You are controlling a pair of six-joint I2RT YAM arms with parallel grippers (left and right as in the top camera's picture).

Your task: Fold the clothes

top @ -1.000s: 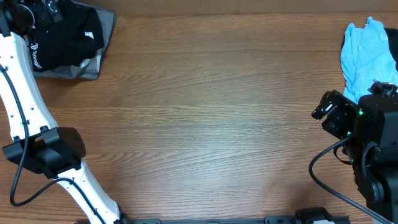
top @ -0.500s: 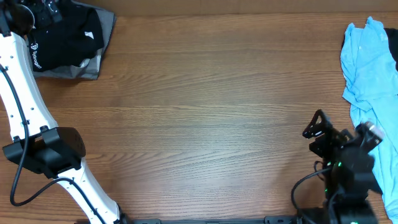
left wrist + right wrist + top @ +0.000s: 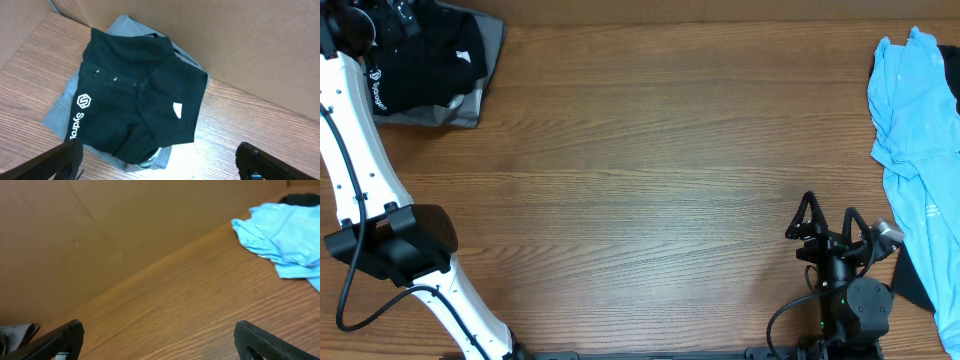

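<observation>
From above, the black shirt (image 3: 435,60) lies in the far left corner, partly hidden by the left arm (image 3: 350,130). The left wrist view shows it on a grey garment (image 3: 60,107), with the left gripper (image 3: 160,162) wide open. The right wrist view shows the right gripper (image 3: 160,340) wide open too, and a light blue shirt (image 3: 285,235) cut off at the edge.
</observation>
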